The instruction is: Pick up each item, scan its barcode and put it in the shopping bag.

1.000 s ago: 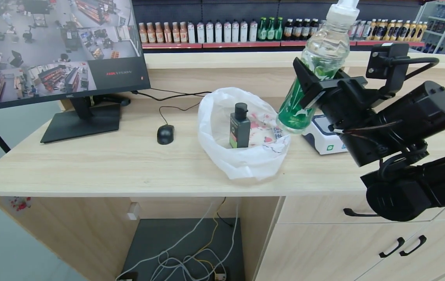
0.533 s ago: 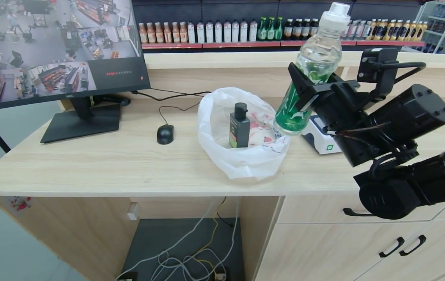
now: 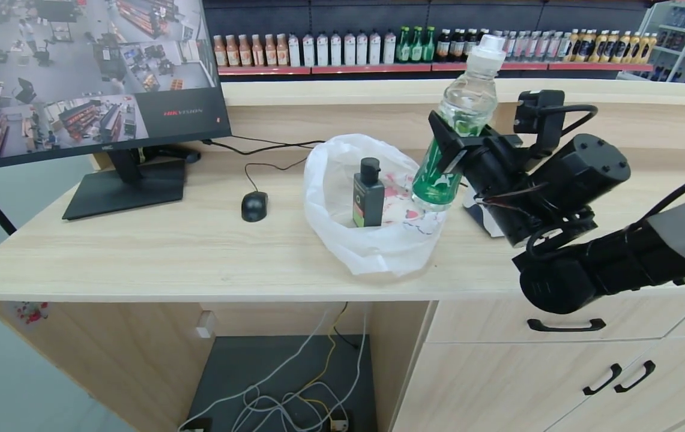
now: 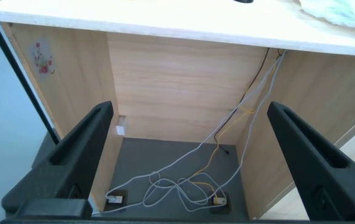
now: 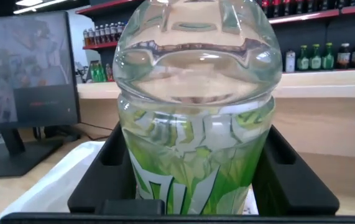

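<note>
Cables (image 4: 186, 180) under the counter (image 4: 133, 26) are showing between the spread, empty fingers of the left gripper (image 4: 189, 109) in its wrist view; the head view is showing the shopping bag (image 3: 327, 204) sitting open on top, a dark pump bottle (image 3: 368, 193) standing inside; at the bag's right rim the right gripper (image 3: 447, 150) is clamping the green-labelled bottle (image 3: 467, 105) around its middle, base hanging above the rim.

One desk (image 3: 168, 252) carries one bag (image 3: 372, 255), one mouse (image 3: 254, 206), one monitor (image 3: 78, 72) and one scanner (image 3: 479, 217). There are two bottles: one pump bottle (image 3: 368, 195) in the bag and one green bottle (image 3: 453, 138) over the bag's right rim. Two grippers show: left gripper (image 4: 189, 109), right gripper (image 3: 447, 150). Three handles (image 3: 565, 326) sit under the desk's front right edge. The shelf bottles (image 3: 348, 48) behind are too many to count.
</note>
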You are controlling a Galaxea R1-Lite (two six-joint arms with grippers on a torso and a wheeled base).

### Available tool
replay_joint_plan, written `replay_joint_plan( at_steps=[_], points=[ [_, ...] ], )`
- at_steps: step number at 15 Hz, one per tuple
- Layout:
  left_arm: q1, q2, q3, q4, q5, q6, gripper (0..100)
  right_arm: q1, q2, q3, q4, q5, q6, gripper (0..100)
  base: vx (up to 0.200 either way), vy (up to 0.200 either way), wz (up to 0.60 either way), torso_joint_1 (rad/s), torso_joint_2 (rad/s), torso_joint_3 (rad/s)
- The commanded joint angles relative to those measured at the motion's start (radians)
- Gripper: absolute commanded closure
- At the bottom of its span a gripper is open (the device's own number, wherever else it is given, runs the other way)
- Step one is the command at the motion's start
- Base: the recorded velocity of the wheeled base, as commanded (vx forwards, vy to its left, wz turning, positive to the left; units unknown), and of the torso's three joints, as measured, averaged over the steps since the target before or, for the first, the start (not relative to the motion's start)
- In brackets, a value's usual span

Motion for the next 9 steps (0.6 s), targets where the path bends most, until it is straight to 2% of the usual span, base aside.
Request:
replay_joint_plan(
  at_steps=[1, 9],
  points=[
    [0.000, 0.000, 0.000, 0.000, 0.001, 0.000, 0, 0.001, 0.066, -0.044, 0.012, 0.002, 0.001, 100, 0.000, 0.000, 0.00, 0.000, 0.00, 0.000],
    [0.000, 0.000, 0.000, 0.002, 0.001, 0.001, 0, -0.019, 0.194, -0.262, 0.137, 0.012, 0.010, 100, 0.000, 0.000, 0.00, 0.000, 0.00, 0.000]
  ],
)
